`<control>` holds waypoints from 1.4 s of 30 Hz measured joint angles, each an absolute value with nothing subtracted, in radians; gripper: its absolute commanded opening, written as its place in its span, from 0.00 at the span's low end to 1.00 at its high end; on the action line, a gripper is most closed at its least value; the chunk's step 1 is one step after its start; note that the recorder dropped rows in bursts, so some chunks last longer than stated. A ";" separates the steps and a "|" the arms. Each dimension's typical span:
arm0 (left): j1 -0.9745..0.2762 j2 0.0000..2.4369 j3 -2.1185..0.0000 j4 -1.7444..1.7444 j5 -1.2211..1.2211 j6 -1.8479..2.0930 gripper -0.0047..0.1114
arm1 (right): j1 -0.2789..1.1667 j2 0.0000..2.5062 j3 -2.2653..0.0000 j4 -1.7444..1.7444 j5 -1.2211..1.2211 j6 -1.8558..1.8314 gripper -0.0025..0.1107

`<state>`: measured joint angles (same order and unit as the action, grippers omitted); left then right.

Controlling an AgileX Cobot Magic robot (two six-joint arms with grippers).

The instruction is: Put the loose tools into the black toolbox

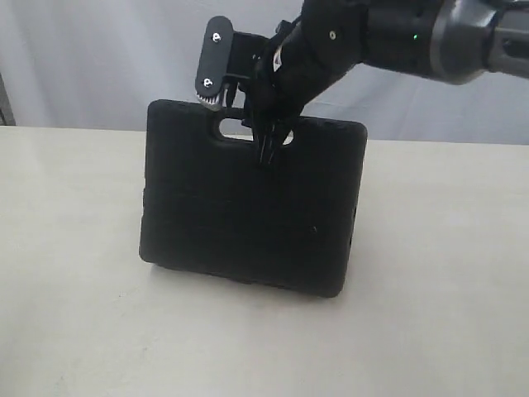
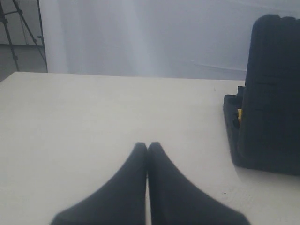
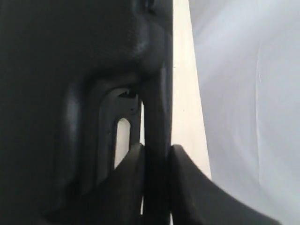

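The black toolbox (image 1: 248,215) stands on the table with its lid raised upright toward the exterior camera. My right gripper (image 1: 266,147) comes down from the upper right and is opening around the handle bar at the lid's top edge. In the right wrist view both fingers (image 3: 136,161) are on either side of that bar (image 3: 157,122). My left gripper (image 2: 147,146) is shut and empty above bare table, with the toolbox (image 2: 269,93) off to one side of it. The loose tools are hidden behind the lid. Only a yellow sliver (image 2: 239,115) shows at the box's side gap.
The pale table (image 1: 74,273) spreads wide around the toolbox. A white curtain (image 1: 99,58) hangs behind it. A dark tripod (image 2: 18,28) stands past the table's far corner in the left wrist view.
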<state>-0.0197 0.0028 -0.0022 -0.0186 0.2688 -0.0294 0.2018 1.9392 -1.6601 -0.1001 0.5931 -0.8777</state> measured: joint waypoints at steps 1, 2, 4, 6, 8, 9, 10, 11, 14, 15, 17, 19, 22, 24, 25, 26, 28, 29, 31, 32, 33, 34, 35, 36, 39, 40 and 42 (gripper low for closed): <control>-0.020 0.003 -0.002 -0.019 0.269 -0.029 0.04 | 0.172 1.989 -1.670 -0.084 0.533 -0.899 0.02; -0.020 0.003 -0.002 -0.019 0.269 -0.029 0.04 | 0.150 2.035 -1.671 -0.073 0.480 -0.908 0.02; -0.020 0.003 -0.002 -0.019 0.269 -0.029 0.04 | 0.112 2.104 -1.672 -0.060 0.397 -0.912 0.02; -0.020 0.003 -0.002 -0.019 0.269 -0.029 0.04 | 0.091 2.158 -1.695 -0.050 0.382 -0.910 0.02; -0.020 0.003 -0.002 -0.019 0.269 -0.029 0.04 | 0.080 2.181 -1.705 -0.047 0.381 -0.906 0.11; -0.020 0.003 -0.002 -0.019 0.269 -0.029 0.04 | 0.080 2.184 -1.707 -0.045 0.381 -0.906 0.25; -0.020 0.003 -0.002 -0.019 0.269 -0.029 0.04 | 0.080 2.185 -1.707 -0.045 0.378 -0.906 0.35; -0.020 0.003 -0.002 -0.019 0.269 -0.029 0.04 | 0.080 2.185 -1.707 -0.045 0.374 -0.906 0.45; -0.020 0.003 -0.002 -0.019 0.269 -0.029 0.04 | 0.078 2.186 -1.711 -0.045 0.341 -0.906 0.62; -0.020 0.003 -0.002 -0.019 0.269 -0.029 0.04 | 0.079 2.186 -1.713 -0.045 0.328 -0.906 0.61; -0.020 0.003 -0.002 -0.019 0.269 -0.029 0.04 | 0.079 2.186 -1.717 -0.045 0.318 -0.906 0.59; -0.020 0.003 -0.002 -0.019 0.269 -0.029 0.04 | 0.079 2.179 -1.717 -0.045 0.314 -0.906 0.57; -0.020 0.003 -0.002 -0.019 0.269 -0.029 0.04 | 0.079 2.167 -1.717 -0.047 0.315 -0.906 0.57; -0.020 0.003 -0.002 -0.019 0.269 -0.029 0.04 | 0.079 2.154 -1.717 -0.047 0.315 -0.906 0.57; -0.020 0.003 -0.002 -0.019 0.269 -0.029 0.04 | 0.079 2.149 -1.717 -0.047 0.315 -0.906 0.57; -0.020 0.003 -0.002 -0.019 0.269 -0.029 0.04 | 0.079 2.144 -1.717 -0.047 0.315 -0.906 0.57; -0.020 0.003 -0.002 -0.019 0.269 -0.029 0.04 | 0.079 2.133 -1.717 -0.047 0.315 -0.902 0.57; -0.020 0.003 -0.002 -0.019 0.269 -0.029 0.04 | 0.079 2.128 -1.717 -0.047 0.315 -0.898 0.57; -0.020 0.003 -0.002 -0.019 0.269 -0.029 0.04 | 0.079 2.122 -1.717 -0.047 0.317 -0.889 0.57; -0.020 0.003 -0.002 -0.019 0.269 -0.029 0.04 | 0.079 2.116 -1.717 -0.047 0.325 -0.887 0.57; -0.020 0.003 -0.002 -0.019 0.269 -0.029 0.04 | 0.079 2.110 -1.717 -0.047 0.334 -0.880 0.57; -0.020 0.003 -0.002 -0.019 0.269 -0.029 0.04 | 0.079 2.105 -1.717 -0.047 0.344 -0.869 0.57; -0.020 0.003 -0.002 -0.019 0.269 -0.029 0.04 | 0.079 2.098 -1.717 -0.047 0.357 -0.855 0.57; -0.020 0.003 -0.002 -0.019 0.269 -0.029 0.04 | 0.079 2.087 -1.717 -0.047 0.375 -0.835 0.57; -0.020 0.003 -0.002 -0.019 0.269 -0.029 0.04 | 0.079 2.041 -1.717 -0.047 0.442 -0.732 0.57; -0.020 0.003 -0.002 -0.019 0.269 -0.029 0.04 | 0.079 2.020 -1.717 -0.047 0.476 -0.682 0.57; -0.020 0.003 -0.002 -0.019 0.269 -0.029 0.04 | 0.079 1.975 -1.717 -0.047 0.564 -0.586 0.56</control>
<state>-0.0197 0.0028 -0.0022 -0.0186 0.2688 -0.0294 0.0793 1.9750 -1.7166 -0.0468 0.5639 -0.5858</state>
